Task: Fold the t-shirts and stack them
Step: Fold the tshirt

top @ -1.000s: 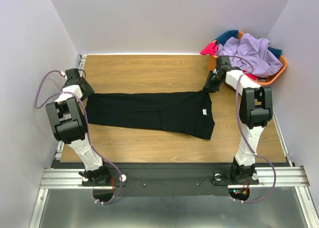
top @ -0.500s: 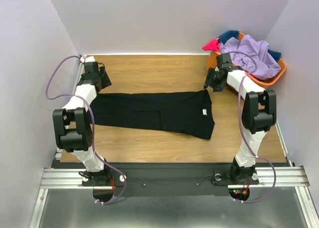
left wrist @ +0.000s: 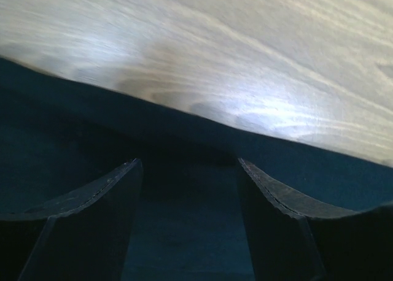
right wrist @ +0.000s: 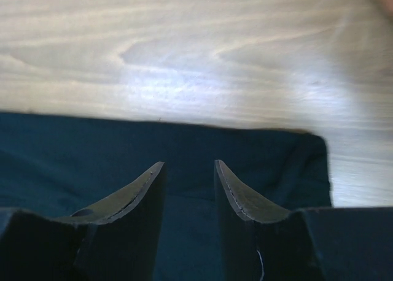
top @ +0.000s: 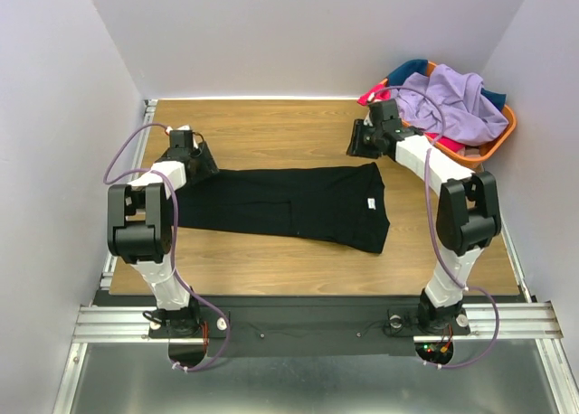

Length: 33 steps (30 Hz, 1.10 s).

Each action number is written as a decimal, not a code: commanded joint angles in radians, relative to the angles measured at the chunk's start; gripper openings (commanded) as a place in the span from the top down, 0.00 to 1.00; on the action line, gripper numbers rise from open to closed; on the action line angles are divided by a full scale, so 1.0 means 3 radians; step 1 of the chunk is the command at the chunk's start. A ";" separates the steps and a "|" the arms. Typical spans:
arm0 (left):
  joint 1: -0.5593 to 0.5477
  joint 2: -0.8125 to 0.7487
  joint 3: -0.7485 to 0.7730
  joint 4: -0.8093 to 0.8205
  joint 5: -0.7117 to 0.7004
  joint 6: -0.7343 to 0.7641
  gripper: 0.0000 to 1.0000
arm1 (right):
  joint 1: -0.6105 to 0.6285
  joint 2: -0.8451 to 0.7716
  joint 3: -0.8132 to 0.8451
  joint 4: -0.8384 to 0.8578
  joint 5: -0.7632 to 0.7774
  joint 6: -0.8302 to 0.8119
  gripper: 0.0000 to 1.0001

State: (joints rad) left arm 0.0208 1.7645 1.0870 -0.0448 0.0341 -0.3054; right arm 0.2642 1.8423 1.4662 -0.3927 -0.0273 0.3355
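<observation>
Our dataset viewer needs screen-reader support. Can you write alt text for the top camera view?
A black shirt lies folded into a long strip on a wooden table. The left arm and right arm reach to its far corners; an orange basket of shirts sits far right.

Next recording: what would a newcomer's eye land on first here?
A black cloth t-shirt lies flat in a long strip across the middle of the wooden table. The left gripper and right gripper hover above its far edge, one at each end. In the far right corner, an orange plastic basket is heaped with a lavender t-shirt atop pink-red cloth and teal cloth.
</observation>
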 commanded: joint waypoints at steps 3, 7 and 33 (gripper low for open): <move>0.0002 0.0111 -0.0131 0.0134 0.0014 -0.0056 0.27 | 0.0080 0.0173 -0.0096 0.0138 -0.0185 -0.0034 0.57; -0.0003 0.0116 -0.0264 0.0134 -0.0022 -0.0112 0.27 | 0.0142 0.0291 -0.0163 0.0118 -0.0165 -0.0024 0.57; -0.0160 -0.0538 -0.1163 -0.0193 -0.0200 -0.0439 0.27 | 0.0178 0.1896 0.1512 -0.0317 -0.0113 -0.0065 0.52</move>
State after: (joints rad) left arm 0.0120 1.6257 0.8185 0.1020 0.0025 -0.3904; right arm 0.3092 2.2864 1.8118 -0.3954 -0.0513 0.3195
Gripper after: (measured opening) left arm 0.734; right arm 0.464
